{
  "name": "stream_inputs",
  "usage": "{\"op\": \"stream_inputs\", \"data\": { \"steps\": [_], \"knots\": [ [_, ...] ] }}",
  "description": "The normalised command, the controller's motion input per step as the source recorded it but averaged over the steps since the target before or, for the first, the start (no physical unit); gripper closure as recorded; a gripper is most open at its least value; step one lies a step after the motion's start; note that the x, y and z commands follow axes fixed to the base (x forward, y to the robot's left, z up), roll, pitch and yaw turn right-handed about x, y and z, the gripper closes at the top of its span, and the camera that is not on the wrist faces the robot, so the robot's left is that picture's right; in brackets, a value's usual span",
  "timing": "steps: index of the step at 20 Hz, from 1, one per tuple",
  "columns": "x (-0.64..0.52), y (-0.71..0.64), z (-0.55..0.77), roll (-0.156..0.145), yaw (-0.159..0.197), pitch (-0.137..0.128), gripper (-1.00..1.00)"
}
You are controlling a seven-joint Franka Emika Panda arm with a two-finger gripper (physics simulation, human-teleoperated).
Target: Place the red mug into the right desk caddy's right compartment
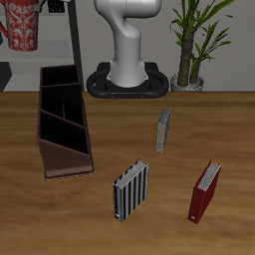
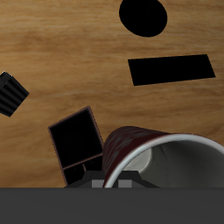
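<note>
The red mug (image 1: 20, 28) with its pale speckles hangs high in the air, above and to the left of the right desk caddy (image 1: 63, 125). In the wrist view the mug (image 2: 131, 149) fills the space right by my gripper (image 2: 114, 180), its light grey inside showing, and the fingers look shut on its rim. In the exterior view the gripper itself is cut off by the frame edge. The caddy is a long dark maroon box with four slanted cells, standing on the table below the mug. Which end cell is the right compartment I cannot tell.
A grey book (image 1: 162, 128) stands mid-table, with a striped book (image 1: 130, 190) and a red book (image 1: 204, 190) nearer the front edge. The robot base (image 1: 127, 70) and a potted plant (image 1: 195, 45) stand at the back. A thin dark pole (image 1: 76, 35) rises behind the caddy.
</note>
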Motion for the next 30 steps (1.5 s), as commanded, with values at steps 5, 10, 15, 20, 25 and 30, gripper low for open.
{"op": "stream_inputs", "data": {
  "steps": [5, 10, 15, 20, 25, 30],
  "knots": [
    [-0.48, -0.10, 0.20, -0.013, 0.027, -0.028, 1.00],
    [-0.58, -0.12, 0.07, -0.033, -0.037, -0.014, 1.00],
    [-0.43, 0.00, -0.14, -0.018, 0.000, 0.002, 1.00],
    [-0.46, 0.12, -0.14, -0.011, 0.030, -0.008, 1.00],
    [-0.42, 0.06, -0.03, -0.009, -0.014, -0.016, 1.00],
    [-0.35, 0.12, -0.11, -0.017, 0.010, -0.013, 1.00]
  ]
}}
